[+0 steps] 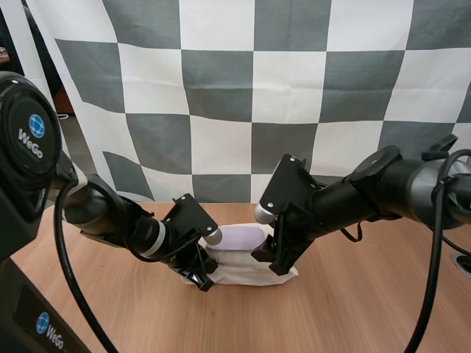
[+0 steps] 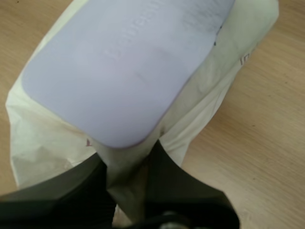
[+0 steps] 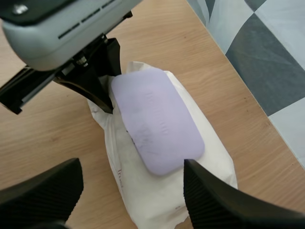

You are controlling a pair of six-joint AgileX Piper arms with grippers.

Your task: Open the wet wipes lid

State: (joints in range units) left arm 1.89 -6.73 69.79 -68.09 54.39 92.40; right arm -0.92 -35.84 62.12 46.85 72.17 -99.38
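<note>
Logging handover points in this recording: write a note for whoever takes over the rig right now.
The left gripper is shut on the wrapper end of the wet wipes pack, beside the lid. The right gripper is open, poised above the pack's other end. The pack lies on the table, its purple lid flat and closed. Done: pack held down. Left: catch the lid's edge and lift it.

A light wooden table (image 1: 353,309) is spreading across the high view from 3 o'clock down through 6 o'clock to 9 o'clock, its pale grain showing fine streaks. Soft, even light is falling on it and casting only faint, blurred shadows. At about 4 o'clock, a small round dark-ringed fitting (image 1: 464,262) is sitting in the tabletop, cut off by the frame's edge. The same warm wood is lying under both wrist views.
</note>
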